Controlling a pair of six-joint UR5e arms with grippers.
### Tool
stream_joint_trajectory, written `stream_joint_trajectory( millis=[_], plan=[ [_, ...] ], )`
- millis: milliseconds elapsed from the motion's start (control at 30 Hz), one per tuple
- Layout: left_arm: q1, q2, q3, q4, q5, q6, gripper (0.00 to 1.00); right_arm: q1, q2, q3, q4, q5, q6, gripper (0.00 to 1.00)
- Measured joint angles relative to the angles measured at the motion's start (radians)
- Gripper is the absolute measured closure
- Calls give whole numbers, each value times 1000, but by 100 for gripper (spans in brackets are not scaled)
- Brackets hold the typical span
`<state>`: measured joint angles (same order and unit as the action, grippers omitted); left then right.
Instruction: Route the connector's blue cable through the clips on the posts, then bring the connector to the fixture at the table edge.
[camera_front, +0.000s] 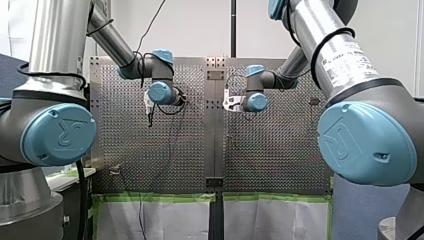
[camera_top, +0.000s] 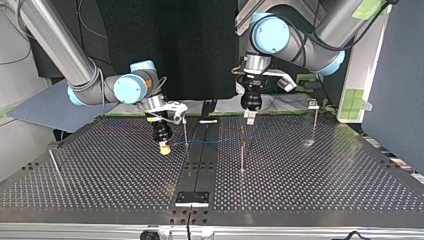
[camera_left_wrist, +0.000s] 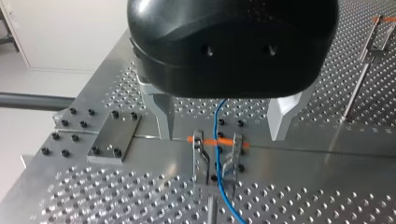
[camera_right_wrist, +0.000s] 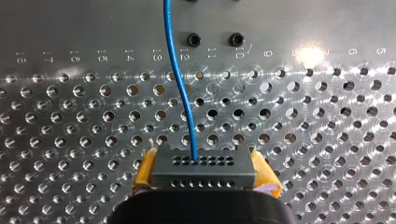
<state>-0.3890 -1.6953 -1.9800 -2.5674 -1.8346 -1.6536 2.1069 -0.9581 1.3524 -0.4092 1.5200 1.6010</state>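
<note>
My right gripper (camera_right_wrist: 204, 164) is shut on a dark grey connector (camera_right_wrist: 204, 171), with yellow pads (camera_right_wrist: 145, 170) against its two sides. The blue cable (camera_right_wrist: 179, 79) leaves the connector's face and runs ahead over the perforated table. In the top view my right gripper (camera_top: 164, 146) hangs low at the centre-left, and the blue cable (camera_top: 220, 140) stretches from it past two thin posts (camera_top: 242, 155). My left gripper (camera_left_wrist: 223, 136) stands open above a metal clip (camera_left_wrist: 217, 156) with an orange part. The cable (camera_left_wrist: 218, 119) passes through that clip between the metal fingers (camera_left_wrist: 164, 116). In the front view, both grippers (camera_front: 149, 112) (camera_front: 227, 102) hang over the far half of the table.
More thin posts stand at the top view's right (camera_top: 315, 125) and left (camera_top: 53, 161). A dark plate (camera_top: 191, 198) is bolted at the near edge on the centre seam. In the left wrist view a bolted metal plate (camera_left_wrist: 114, 136) lies beside the clip, and another post (camera_left_wrist: 362, 79) stands farther off.
</note>
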Motion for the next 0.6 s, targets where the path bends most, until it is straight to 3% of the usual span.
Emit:
stream_joint_trajectory(
  millis=[333,600],
  plan=[
    [-55,-26,58,-6,-44,-4,0,0,1,0,-2,-2,-1,100],
    [-119,-90,125,-40,-107,37,0,0,1,0,0,-3,-1,100]
  ],
)
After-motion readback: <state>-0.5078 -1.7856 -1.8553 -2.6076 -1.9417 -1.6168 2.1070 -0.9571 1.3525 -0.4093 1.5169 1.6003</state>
